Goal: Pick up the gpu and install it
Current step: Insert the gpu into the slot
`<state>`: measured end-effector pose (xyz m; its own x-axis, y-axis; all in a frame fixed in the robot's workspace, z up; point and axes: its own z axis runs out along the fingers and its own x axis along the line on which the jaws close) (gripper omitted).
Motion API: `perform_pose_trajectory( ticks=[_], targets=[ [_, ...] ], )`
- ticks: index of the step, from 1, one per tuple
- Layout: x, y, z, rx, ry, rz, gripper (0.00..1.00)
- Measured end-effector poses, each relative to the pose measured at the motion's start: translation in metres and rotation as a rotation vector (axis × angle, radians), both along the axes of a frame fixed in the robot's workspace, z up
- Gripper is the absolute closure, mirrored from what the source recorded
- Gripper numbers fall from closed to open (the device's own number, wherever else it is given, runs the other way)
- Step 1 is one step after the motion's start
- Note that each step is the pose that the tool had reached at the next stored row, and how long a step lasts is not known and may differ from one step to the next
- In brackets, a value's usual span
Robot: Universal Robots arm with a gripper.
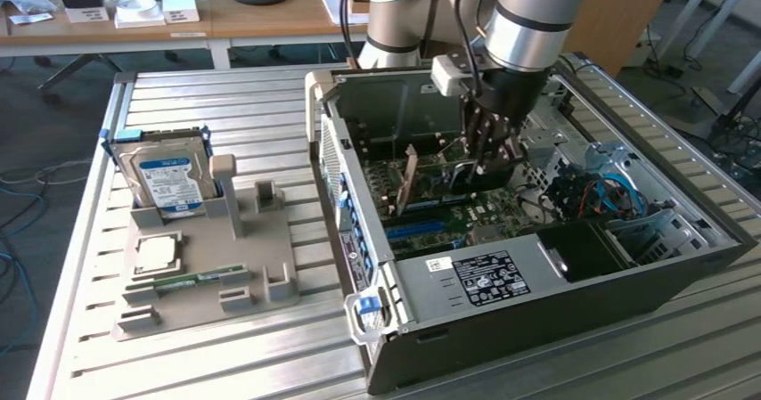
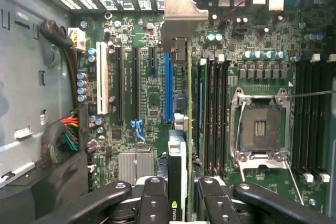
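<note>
In the exterior view, the fingers (image 1: pixel 482 146) stood inside the open case (image 1: pixel 535 315) on the bench (image 1: pixel 214 88), pinching the gpu (image 1: pixel 464 182) upright just above the board. Whether it was seated could not be told. A tilted card would likely jam in its slot, or its bracket (image 1: pixel 408 182) could catch the rear wall.

In the wrist view, the fingers (image 2: pixel 155 198) pinched the gpu (image 2: pixel 177 174) edge-on, its bracket (image 2: pixel 181 19) near the rear openings. The card's edge ran just beside the blue slot (image 2: pixel 168 87), close to the memory slots (image 2: pixel 212 108). If connector and slot were offset, pressing down could bend the card or scrape nearby parts. A shallow pinch might let it slip.
</note>
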<state>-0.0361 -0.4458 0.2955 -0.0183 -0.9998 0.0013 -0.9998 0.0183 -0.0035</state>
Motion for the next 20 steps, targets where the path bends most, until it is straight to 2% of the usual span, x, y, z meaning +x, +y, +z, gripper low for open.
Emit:
perform_pose_trajectory(
  ticks=[8, 20],
  targets=[
    [-0.011, 0.0002, -0.0024, -0.0006, 0.0, -0.003, 0.73],
    [-0.014, 0.0003, -0.0025, -0.0007, 0.0, -0.003, 0.73]
  ],
)
